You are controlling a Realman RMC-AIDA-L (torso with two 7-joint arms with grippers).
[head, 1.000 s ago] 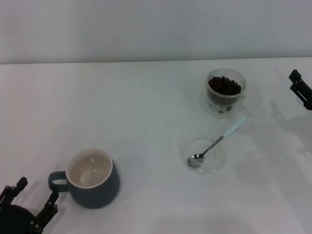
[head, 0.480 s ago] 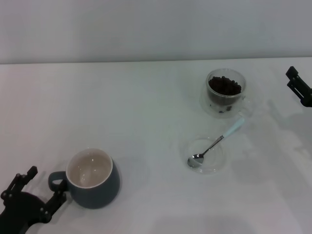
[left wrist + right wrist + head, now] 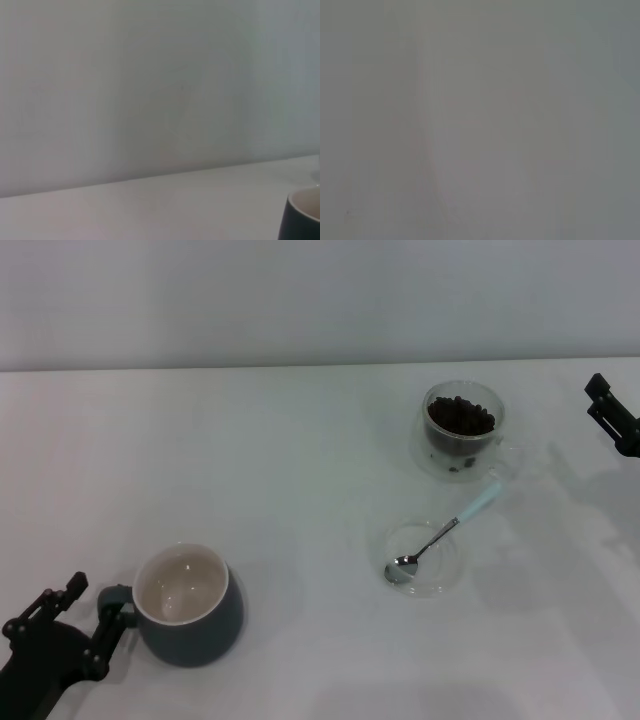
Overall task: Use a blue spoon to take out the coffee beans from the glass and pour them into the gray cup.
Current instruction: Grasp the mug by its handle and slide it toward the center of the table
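Observation:
The gray cup stands upright and empty at the near left; its rim also shows in the left wrist view. My left gripper is open beside the cup, with one finger at its handle. The glass with the coffee beans stands at the far right. The blue spoon lies with its bowl on a clear saucer and its handle pointing toward the glass. My right gripper is open at the right edge, level with the glass and apart from it.
The white table runs back to a pale wall. The right wrist view shows only a blank pale surface.
My left gripper has moved back and right until one finger reaches the gray cup's handle. My right gripper has shifted slightly back. The spoon, glass and cup stay put.

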